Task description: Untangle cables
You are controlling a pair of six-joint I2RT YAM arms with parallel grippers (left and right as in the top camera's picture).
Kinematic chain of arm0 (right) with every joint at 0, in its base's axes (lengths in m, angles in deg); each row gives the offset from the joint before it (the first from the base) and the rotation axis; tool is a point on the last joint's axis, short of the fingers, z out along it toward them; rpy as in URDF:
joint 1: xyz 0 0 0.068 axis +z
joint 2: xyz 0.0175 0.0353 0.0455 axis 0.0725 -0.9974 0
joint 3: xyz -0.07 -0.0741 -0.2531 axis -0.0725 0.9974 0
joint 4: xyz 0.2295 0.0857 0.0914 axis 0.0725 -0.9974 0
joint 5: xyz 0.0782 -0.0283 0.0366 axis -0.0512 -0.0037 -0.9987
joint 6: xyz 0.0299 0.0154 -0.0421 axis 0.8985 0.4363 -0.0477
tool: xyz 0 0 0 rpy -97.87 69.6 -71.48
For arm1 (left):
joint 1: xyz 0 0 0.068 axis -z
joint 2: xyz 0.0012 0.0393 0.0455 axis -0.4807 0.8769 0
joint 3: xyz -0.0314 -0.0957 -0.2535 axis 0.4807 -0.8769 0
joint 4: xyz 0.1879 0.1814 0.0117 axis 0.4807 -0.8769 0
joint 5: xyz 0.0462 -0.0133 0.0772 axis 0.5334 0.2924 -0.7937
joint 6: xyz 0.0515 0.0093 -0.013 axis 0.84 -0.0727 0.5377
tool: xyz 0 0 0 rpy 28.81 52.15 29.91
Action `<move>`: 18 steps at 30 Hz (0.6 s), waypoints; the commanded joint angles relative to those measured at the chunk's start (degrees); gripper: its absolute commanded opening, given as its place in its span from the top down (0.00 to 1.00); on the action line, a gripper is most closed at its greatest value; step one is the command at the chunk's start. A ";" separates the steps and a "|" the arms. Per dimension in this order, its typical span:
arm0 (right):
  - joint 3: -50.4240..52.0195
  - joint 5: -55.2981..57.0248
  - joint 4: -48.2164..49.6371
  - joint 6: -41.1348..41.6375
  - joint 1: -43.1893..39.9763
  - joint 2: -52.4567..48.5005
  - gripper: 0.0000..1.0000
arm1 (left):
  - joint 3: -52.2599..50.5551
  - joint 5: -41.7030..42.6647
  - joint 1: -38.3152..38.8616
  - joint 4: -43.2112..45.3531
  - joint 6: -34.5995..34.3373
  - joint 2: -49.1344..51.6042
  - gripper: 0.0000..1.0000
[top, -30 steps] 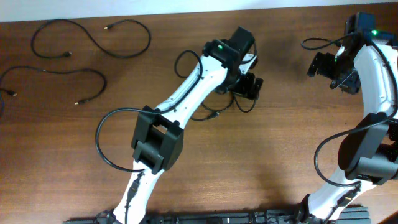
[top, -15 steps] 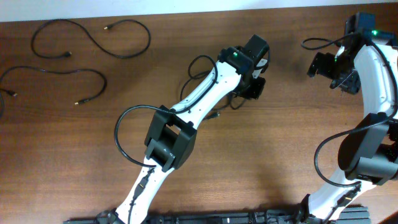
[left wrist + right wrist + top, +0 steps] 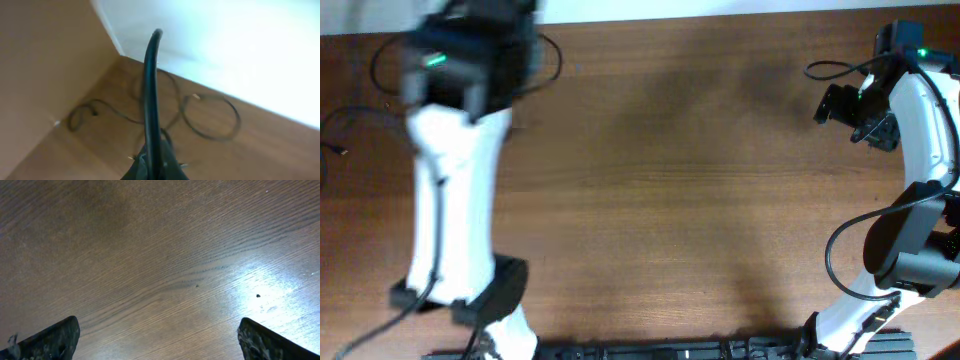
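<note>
L gripper [image 3: 154, 167]: jaws pressed together, pinching a black cable [image 3: 152, 95]; in the L wrist cam the cable leaves the pinch at the bottom of the view and runs nearly straight up the middle; it's thin, round, smooth, matte, w/ the top end bending slightly right; view is soft, so no detail on the tip.

Other cables [image 3: 210, 117] lie on the table below the gripper, near the far-left corner; one roundish loop on the right w/ a small pale plug tip at its upper left; a longer wavy cord on the left ending in a small curl; they meet behind the held cable, can't tell if crossed or just touching; all thin, black, limp.

Table [image 3: 680, 200]: brown wood grain, flat, slight sheen.

Overhead: L arm [image 3: 445, 200] is white w/ black joints and badly smeared, reaching to the far-left corner; green light on its wrist; its gripper is unreadable in this view; short bits of black cord show at the left edge and just right of the wrist.

R gripper [image 3: 157, 332]: spread wide, holding nothing, over bare wood; only two dark fingertips [image 3: 52, 339] show, at the bottom corners of the R wrist cam, w/ rough edges; glare patch on the wood at right.

Overhead: R arm [image 3: 920, 150] is white and curved, at the far-right side, well apart from the cables; thicker black wire loops along it.
</note>
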 commanded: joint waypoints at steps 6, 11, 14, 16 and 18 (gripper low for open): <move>0.15 0.72 0.02 -0.28 0.26 0.72 0.02 | 0.57 -2.64 -29.05 -12.00 -22.34 -4.79 1.00; 0.15 0.72 0.02 -0.28 0.26 0.72 0.01 | -5.51 5.51 -41.44 -8.33 -29.57 -4.79 1.00; 0.15 0.72 0.02 -0.28 0.26 0.72 0.01 | -15.58 6.75 -46.03 -0.76 -29.55 -4.79 1.00; 0.15 0.72 0.02 -0.28 0.26 0.72 0.01 | -23.23 9.55 -47.80 5.53 -29.31 -4.79 1.00; 0.15 0.72 0.02 -0.28 0.26 0.72 0.01 | -28.55 11.06 -48.52 5.77 -29.31 -4.79 1.00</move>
